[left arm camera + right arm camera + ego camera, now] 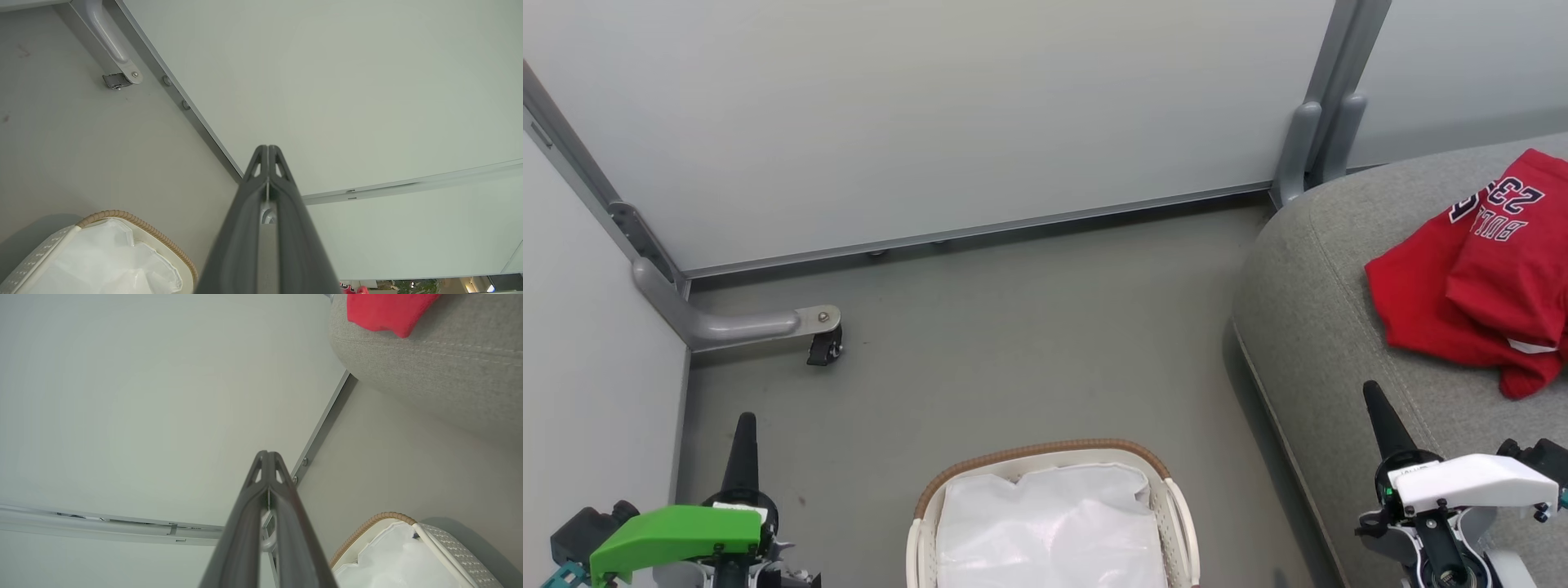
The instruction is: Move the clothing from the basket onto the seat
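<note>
Left gripper point(745, 420), right gripper point(1371, 387) closed; basket point(1045, 447) holds liner point(1045, 523); clothing point(1486, 278) on seat point(1323, 343).

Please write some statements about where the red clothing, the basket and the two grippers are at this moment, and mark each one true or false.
1. The red Bulls clothing lies on the grey seat. True.
2. The laundry basket stands on the seat. False: it stands on the floor, beside the seat.
3. The left gripper is shut and holds nothing. True.
4. The right gripper is clamped on a red garment. False: it is shut and empty, apart from the clothing.
5. Red cloth fills the basket. False: what is seen inside it is the white liner.
</note>
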